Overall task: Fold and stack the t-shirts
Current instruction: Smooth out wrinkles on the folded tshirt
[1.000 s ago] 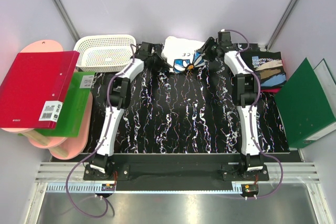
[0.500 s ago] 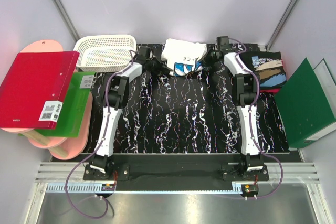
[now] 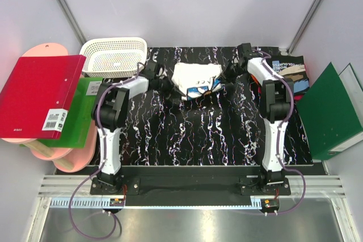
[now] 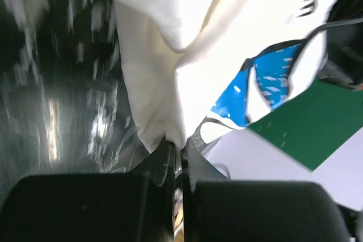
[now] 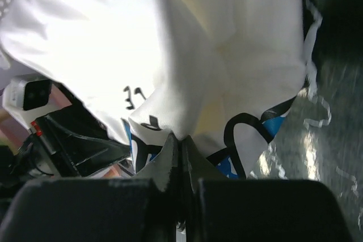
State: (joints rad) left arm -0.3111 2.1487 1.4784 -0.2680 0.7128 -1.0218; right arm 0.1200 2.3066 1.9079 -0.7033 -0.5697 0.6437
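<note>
A white t-shirt (image 3: pixel 195 77) with dark lettering and a blue print hangs bunched between both grippers over the far middle of the black marbled table (image 3: pixel 204 134). My left gripper (image 3: pixel 165 85) is shut on its left edge; in the left wrist view (image 4: pixel 177 145) the jaws pinch white cloth (image 4: pixel 193 43). My right gripper (image 3: pixel 228 77) is shut on its right edge; the right wrist view (image 5: pixel 181 140) shows the jaws closed on white cloth (image 5: pixel 113 38). A folded black t-shirt (image 3: pixel 288 75) with tan-blue-white print lies at the far right on something red.
A white lattice basket (image 3: pixel 113 56) stands at the far left. Red (image 3: pixel 37 94) and green (image 3: pixel 79 111) binders lie on pink boards off the table's left side. A green binder (image 3: pixel 332 111) lies at the right.
Both grippers have pulled the white shirt from the table's far edge toward me, and the shirt now hangs lifted between them, more bunched.
</note>
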